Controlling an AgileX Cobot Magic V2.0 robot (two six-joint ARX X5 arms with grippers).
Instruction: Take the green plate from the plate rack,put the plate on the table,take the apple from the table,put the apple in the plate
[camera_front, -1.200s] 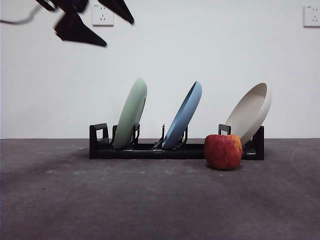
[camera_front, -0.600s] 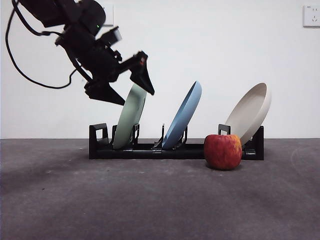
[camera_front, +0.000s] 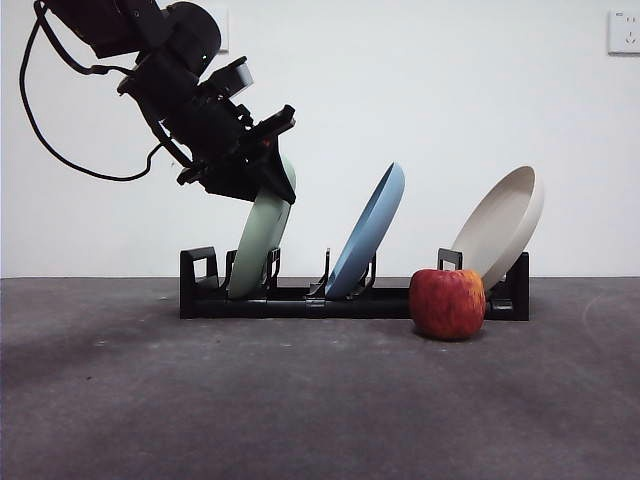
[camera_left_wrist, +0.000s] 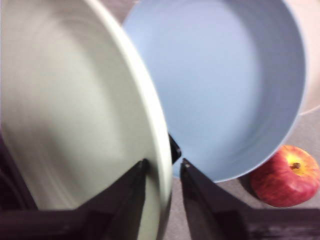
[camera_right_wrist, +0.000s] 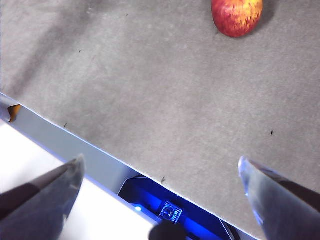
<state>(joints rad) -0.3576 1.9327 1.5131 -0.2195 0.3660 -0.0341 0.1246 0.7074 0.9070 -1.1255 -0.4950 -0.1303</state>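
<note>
The green plate (camera_front: 255, 245) stands tilted in the left slot of the black plate rack (camera_front: 300, 300) on the table (camera_front: 300, 400). My left gripper (camera_front: 272, 185) comes in from the upper left and is shut on the plate's top rim. In the left wrist view the jaws of this gripper (camera_left_wrist: 162, 170) straddle the rim of the green plate (camera_left_wrist: 75, 100). The red apple (camera_front: 447, 303) sits on the table in front of the rack's right end; it also shows in the left wrist view (camera_left_wrist: 285, 177). My right gripper (camera_right_wrist: 160, 172) is open and empty above the table's edge, far from the apple (camera_right_wrist: 237, 16).
A blue plate (camera_front: 368, 235) leans in the rack's middle slot, right next to the green one (camera_left_wrist: 225, 85). A beige plate (camera_front: 500, 225) leans at the right end, behind the apple. A white wall stands behind the rack.
My left gripper has come down from the upper left corner onto the green plate's top rim, and its jaws have narrowed from wide open to closed on the rim. Plates and apple have not moved.
</note>
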